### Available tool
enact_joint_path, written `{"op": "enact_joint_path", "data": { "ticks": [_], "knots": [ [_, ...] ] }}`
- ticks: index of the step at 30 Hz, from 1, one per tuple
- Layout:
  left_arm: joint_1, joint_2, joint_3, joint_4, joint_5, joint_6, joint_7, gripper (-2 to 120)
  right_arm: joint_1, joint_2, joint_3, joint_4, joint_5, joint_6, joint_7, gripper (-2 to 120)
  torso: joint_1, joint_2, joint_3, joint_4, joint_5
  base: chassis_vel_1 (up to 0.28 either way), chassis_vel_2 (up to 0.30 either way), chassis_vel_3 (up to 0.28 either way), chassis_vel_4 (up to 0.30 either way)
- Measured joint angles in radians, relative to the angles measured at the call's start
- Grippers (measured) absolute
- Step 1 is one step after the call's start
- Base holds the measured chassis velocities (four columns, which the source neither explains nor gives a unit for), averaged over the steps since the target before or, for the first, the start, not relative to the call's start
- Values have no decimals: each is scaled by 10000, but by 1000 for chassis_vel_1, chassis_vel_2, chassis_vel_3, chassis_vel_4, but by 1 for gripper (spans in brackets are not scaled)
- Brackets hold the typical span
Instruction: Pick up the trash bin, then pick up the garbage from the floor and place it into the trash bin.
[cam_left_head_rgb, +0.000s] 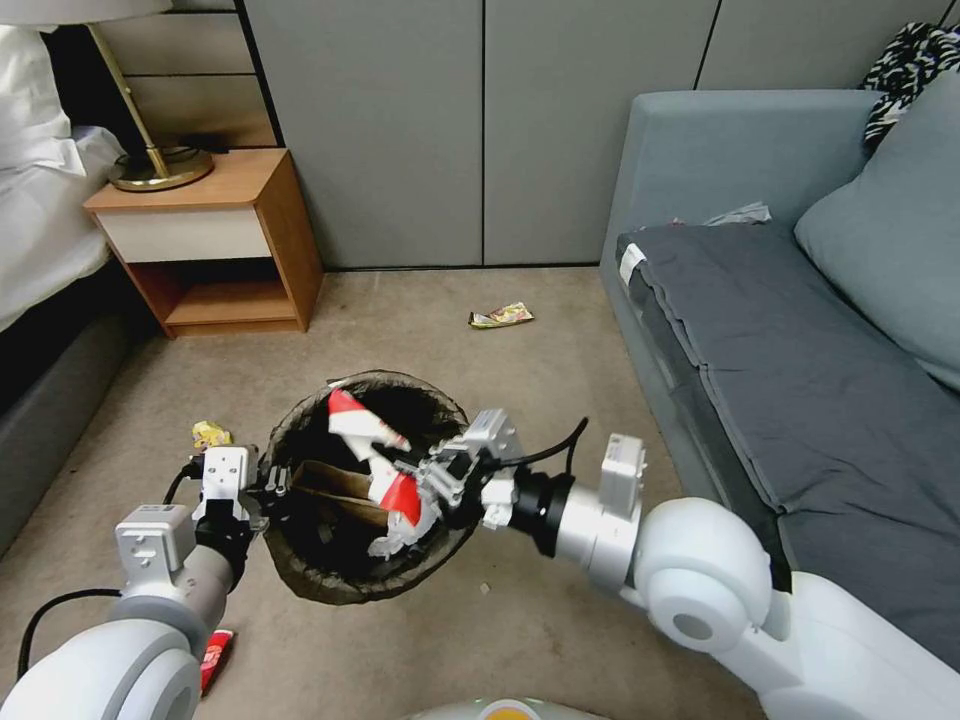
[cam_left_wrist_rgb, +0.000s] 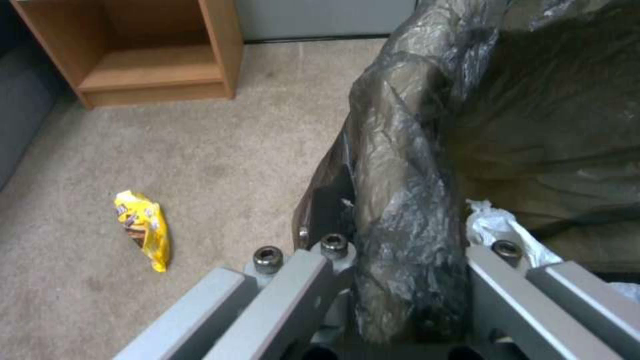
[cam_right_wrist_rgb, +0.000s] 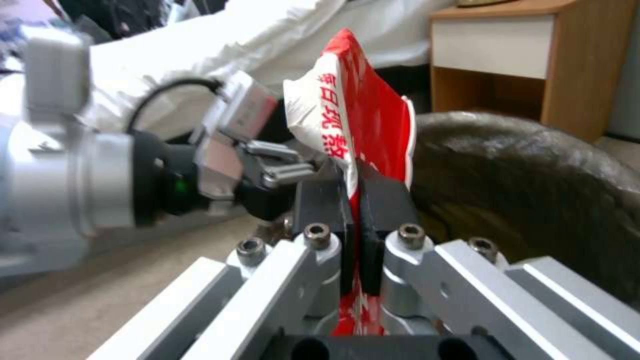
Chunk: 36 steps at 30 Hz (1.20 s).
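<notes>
Bedroom, bed (cam_left_head_rgb: 40, 200), wooden nightstand (cam_left_head_rgb: 205, 240) with lamp (cam_left_head_rgb: 150, 150), grey sofa (cam_left_head_rgb: 800, 330), carpet (cam_left_head_rgb: 420, 330)

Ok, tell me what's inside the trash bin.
Inside the trash bin: a brown paper bag and crumpled white tissue. The right gripper holds a red-and-white wrapper over them; the bottom is hidden.

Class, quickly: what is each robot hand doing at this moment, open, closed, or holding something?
Left hand: closed on the bin rim.
Right hand: closed on a red-and-white wrapper over the bin.
</notes>
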Motion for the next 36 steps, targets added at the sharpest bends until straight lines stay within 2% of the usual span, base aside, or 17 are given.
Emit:
{"op": "enact_joint_path", "data": {
  "ticks": [2, 4, 6, 7, 9, 13, 15, 16, 19, 21, 23, 25, 27, 34, 36],
  "knots": [
    [15, -11, 2, 0, 10, 0, 1, 1, 24, 63, -134, -92, -179, -34, 243, 10, 0, 0, 0, 0, 1, 0, 0, 0, 0],
    [21, -13, 2, 0, 13, 1, 1, 1, 29, 82, -168, -118, -213, -47, 349, 13, 0, 0, 0, 0, 0, 0, 0, 0, 0],
    [30, -25, 1, 0, 22, 1, 2, 1, 32, 137, -217, -165, -279, -110, 608, 25, 0, 0, 0, 0, 1, 0, 0, 0, 0],
    [30, -25, 1, 0, 22, 1, 2, 1, 32, 137, -217, -165, -279, -110, 608, 25, 0, 0, 0, 0, 1, 0, 0, 0, 0],
    [32, -61, 22, 0, 54, 2, 6, 1, 6, 200, -257, -233, -536, -201, 763, 38, 0, 0, 0, 0, 1, 0, 0, 0, 0],
    [34, -67, 28, 0, 66, 1, 12, 1, -27, 215, -261, -234, -582, -209, 825, 46, 0, 0, 0, -1, 1, 0, 0, 0, 0],
    [38, -71, 28, 0, 71, 2, 14, 1, -66, 233, -250, -231, -623, -211, 883, 58, 0, 0, 0, 0, 1, 0, 0, 0, 0],
    [38, -71, 28, 0, 71, 2, 14, 1, -66, 233, -250, -231, -623, -211, 883, 58, 0, 0, 0, 0, 1, 0, 0, 0, 0],
    [66, -96, 31, 0, 82, 2, 20, 1, -148, 264, -184, -190, -700, -212, 911, 73, -1, 0, 0, 0, 1, 0, 0, 0, 0],
    [68, -99, 32, 0, 83, 2, 21, 1, -160, 264, -176, -180, -704, -212, 911, 75, 0, 0, 0, 0, 1, 0, 0, 0, 0],
    [71, -105, 33, 0, 96, 2, 26, 1, -276, 256, -102, -104, -797, -215, 912, 86, 0, 0, 0, 0, 1, 0, 0, 0, 0],
    [72, -105, 33, 0, 97, 1, 27, 1, -317, 250, -70, -79, -833, -215, 912, 89, 0, 0, 0, 0, 0, 0, 0, 0, 0],
    [71, -105, 34, 0, 101, 2, 29, 1, -471, 228, 67, 23, -894, -214, 909, 99, 0, 0, 0, 0, 1, 0, 0, 0, 0],
    [50, -99, 36, 0, 110, 2, 33, 1, -897, 116, 728, 422, -1031, -192, 870, 100, -1, 0, 0, 0, 2, 0, 0, 0, 0],
    [27, -78, 22, 0, 113, 0, 36, 1, -1208, 1, 1393, 680, -1084, -127, 775, 100, 0, 0, 0, 0, 2, 0, 0, 0, 0]
  ]
}}
